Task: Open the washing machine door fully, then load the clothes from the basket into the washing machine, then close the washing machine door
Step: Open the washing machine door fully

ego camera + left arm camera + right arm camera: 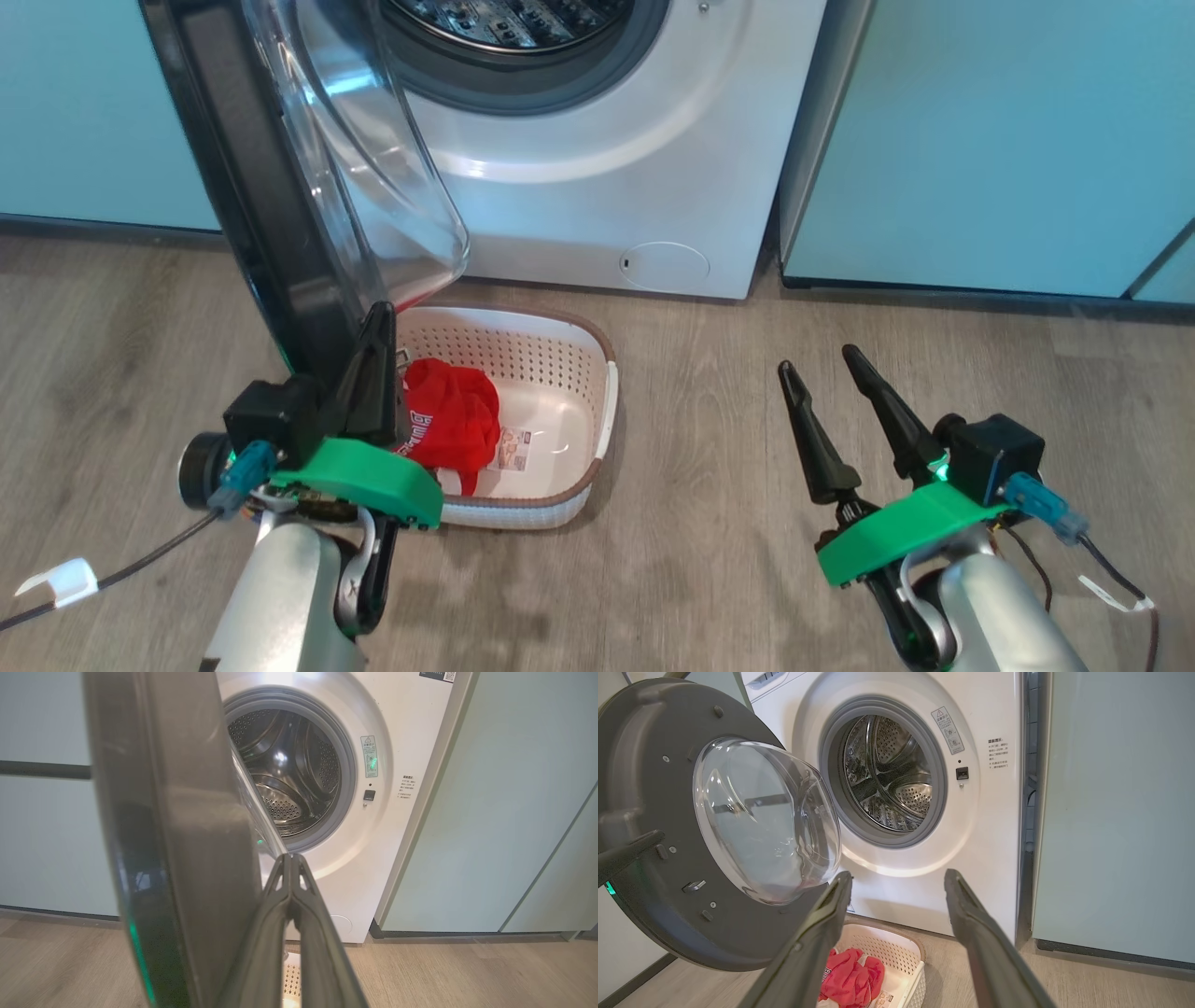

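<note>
The washing machine [607, 187] stands with its drum [289, 774] exposed. The washing machine door [261, 205] is swung out to the left, its black rim edge-on and its glass bowl [766, 821] bulging to the right. Below the door on the floor sits the basket [605, 392] with the red clothes [453, 420] bunched at its left end. My left gripper [378, 322] is shut on nothing, its tips against the inner side of the door's lower rim [187, 858], above the basket's left end. My right gripper [817, 361] hangs open over the floor right of the basket, pointing at the machine [897, 877].
Pale teal cabinets [980, 140] flank the machine on both sides. Wood-look floor [728, 560] spreads in front. A round flap [665, 264] sits low on the machine's front. The open door overhangs the basket's back left corner.
</note>
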